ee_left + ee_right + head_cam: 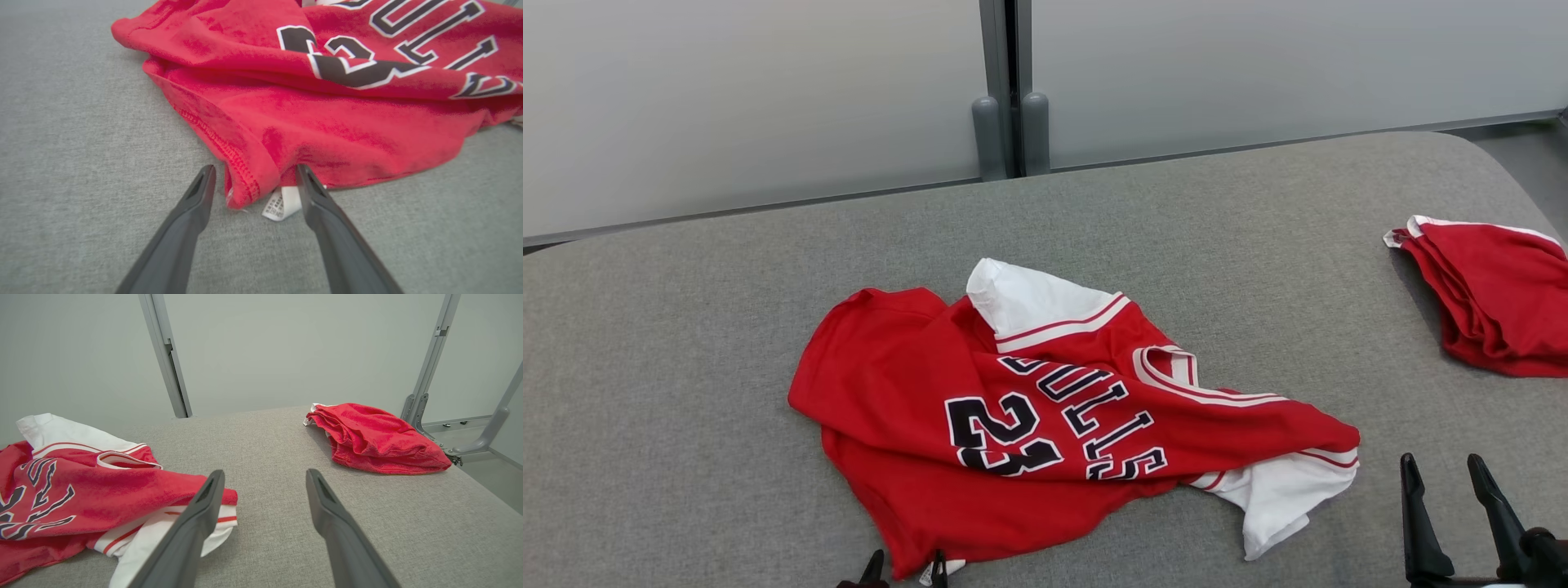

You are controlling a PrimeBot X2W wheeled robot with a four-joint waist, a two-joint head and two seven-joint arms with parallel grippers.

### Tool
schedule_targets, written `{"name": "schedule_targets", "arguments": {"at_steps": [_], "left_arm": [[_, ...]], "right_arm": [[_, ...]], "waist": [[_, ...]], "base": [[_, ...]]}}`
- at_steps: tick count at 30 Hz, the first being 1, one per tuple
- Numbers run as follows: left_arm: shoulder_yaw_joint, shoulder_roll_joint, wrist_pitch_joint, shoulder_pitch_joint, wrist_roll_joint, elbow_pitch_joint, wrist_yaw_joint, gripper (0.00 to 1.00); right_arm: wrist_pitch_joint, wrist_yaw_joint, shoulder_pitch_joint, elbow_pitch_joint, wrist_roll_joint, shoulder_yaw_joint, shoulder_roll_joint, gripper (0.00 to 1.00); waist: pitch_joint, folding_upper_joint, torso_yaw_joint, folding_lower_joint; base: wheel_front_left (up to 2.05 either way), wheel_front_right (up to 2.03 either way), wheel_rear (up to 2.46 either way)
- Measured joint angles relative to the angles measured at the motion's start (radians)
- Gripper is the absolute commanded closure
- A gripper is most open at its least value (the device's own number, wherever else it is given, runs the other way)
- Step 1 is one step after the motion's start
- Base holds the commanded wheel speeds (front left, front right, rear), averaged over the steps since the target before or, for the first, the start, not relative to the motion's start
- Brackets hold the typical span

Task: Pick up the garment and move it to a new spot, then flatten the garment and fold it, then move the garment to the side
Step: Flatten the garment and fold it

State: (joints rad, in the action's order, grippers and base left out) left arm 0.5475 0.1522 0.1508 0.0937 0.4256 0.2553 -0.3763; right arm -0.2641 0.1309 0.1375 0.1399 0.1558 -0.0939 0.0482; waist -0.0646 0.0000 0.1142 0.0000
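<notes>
Grey tabletop (686, 367), jersey (1029, 425) sprawled left to right; left hand (254, 169), spread wide, straddles its near hem corner (245, 192); right hand (1441, 461), also spread, sits off its right end

A grey fabric-covered worktop (686, 343) spans the scene. Near its right edge lies a folded red cloth (1494, 302) with white trim, loosely stacked. Behind the far edge stand pale frosted panels (727, 106), joined by a grey upright post (1005, 90). A grey metal bracket (478, 445) sits beyond the right edge.
</notes>
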Motion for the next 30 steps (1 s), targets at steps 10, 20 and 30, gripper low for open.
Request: {"name": "schedule_targets", "arguments": {"at_steps": [10,20,30], "left_arm": [[-0.049,0.019,0.017,-0.019,0.045,0.058,0.007,1.00],[-0.055,0.134,-0.096,0.045,0.099,-0.105,0.069,1.00],[-0.015,0.325,-0.233,0.150,0.119,-0.321,0.170,1.00]], "right_arm": [[0.000,0.000,-0.019,-0.001,0.002,0.002,0.000,0.00],[0.000,0.000,-0.008,0.011,0.003,-0.006,0.000,0.00],[0.000,0.000,0.015,0.028,0.003,0.008,0.000,0.00]], "waist": [[-0.037,0.0000,-0.010,0.0000],[-0.005,0.0000,-0.039,0.0000],[0.061,0.0000,-0.070,0.0000]], "base": [[0.00,0.00,0.00],[0.00,0.00,0.00],[0.00,0.00,0.00]]}}
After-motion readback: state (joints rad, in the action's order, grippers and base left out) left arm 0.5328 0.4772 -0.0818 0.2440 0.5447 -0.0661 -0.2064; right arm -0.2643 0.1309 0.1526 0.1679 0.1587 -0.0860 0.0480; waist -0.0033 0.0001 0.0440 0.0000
